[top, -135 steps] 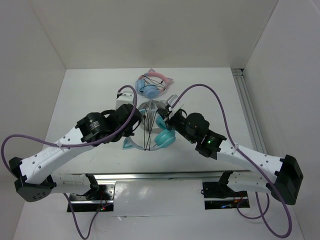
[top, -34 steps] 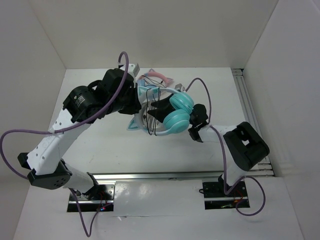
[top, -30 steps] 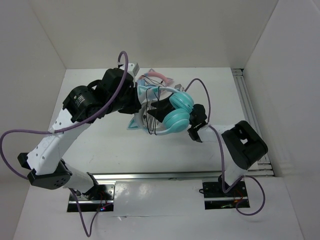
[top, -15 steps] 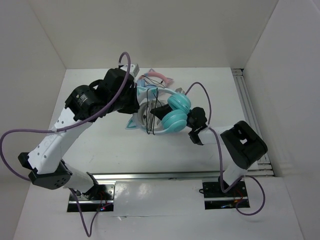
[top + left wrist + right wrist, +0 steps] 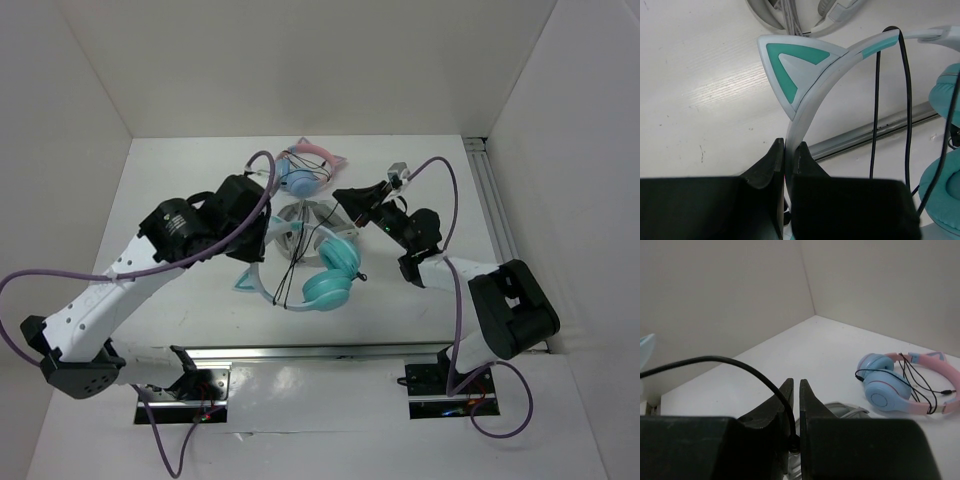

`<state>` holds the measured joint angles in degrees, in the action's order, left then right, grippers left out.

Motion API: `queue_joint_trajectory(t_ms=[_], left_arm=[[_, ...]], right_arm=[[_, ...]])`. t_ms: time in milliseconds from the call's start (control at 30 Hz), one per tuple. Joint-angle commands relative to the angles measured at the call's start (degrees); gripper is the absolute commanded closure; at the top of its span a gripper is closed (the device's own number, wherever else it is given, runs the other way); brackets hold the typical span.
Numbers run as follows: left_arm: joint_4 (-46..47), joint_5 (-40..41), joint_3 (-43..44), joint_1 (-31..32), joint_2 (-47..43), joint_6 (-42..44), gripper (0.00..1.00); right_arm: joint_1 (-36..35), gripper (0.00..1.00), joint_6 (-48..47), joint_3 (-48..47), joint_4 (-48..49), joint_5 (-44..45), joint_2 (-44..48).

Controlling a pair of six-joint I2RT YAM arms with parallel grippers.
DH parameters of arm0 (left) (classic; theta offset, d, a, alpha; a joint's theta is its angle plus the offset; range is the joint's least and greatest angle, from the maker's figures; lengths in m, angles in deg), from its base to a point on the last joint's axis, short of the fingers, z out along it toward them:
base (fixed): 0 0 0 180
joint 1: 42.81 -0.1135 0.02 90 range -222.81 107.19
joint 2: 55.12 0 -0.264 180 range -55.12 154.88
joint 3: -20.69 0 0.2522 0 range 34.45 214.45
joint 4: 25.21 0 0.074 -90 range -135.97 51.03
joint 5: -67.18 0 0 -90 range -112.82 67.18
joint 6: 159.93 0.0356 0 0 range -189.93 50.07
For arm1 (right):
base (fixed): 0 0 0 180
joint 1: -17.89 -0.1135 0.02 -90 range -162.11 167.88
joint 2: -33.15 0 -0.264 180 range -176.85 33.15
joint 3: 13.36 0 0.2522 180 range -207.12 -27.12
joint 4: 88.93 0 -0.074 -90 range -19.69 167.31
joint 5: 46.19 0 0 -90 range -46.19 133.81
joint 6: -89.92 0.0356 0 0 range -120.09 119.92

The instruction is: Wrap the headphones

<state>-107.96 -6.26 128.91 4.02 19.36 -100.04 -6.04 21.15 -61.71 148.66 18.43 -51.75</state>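
Winding the cable round the band looks like the step in hand, and it calls for one steady anchor and one travelling end. On the left side, the left tool (image 5: 788, 150) has its jaws closed flat on the white headband of the headphones (image 5: 812, 82), just below a teal cat ear. That is the anchor, and it should not twist. The headphones sit near the middle of the desk (image 5: 180, 165), their teal cups at about four o'clock from that tool; whether the cups touch the desk I cannot tell. The thin black cable (image 5: 874, 115) crosses the band in a couple of strands and hangs slack beside the cups. At about twelve o'clock from the cups, the right tool (image 5: 796, 385) is pinched shut on the cable, which arcs away to its left. My judgement: carry that end around the band in a wide circle, under light tension so the loops lie side by side, and steer clear of the grey headphones (image 5: 300, 212) and the blue-and-pink headphones (image 5: 303, 170) at twelve o'clock, whose cords could snag
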Motion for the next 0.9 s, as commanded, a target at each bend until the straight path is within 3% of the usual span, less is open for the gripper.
queue_joint_trajectory(t_ms=[0, 333, 700, 867], left_arm=[[4.0, -1.6, 0.8, 0.6, -4.5, -0.7, 1.00], [4.6, -4.0, 2.0, 7.6, -3.5, -0.7, 1.00], [4.6, 1.2, 0.2, 9.5, -2.2, -2.5, 1.00], [7.8, 0.5, 2.4, 9.5, -5.1, -3.1, 1.00]], right_arm=[[0.3, 1.00, -2.0, -2.5, -1.8, 0.1, 1.2], [0.3, 1.00, -2.0, -5.0, -4.0, -0.5, -0.9], [1.9, 1.00, -3.9, -7.3, -9.7, 0.0, 0.4], [2.5, 1.00, 0.2, -6.1, -3.8, -9.9, -4.8]])
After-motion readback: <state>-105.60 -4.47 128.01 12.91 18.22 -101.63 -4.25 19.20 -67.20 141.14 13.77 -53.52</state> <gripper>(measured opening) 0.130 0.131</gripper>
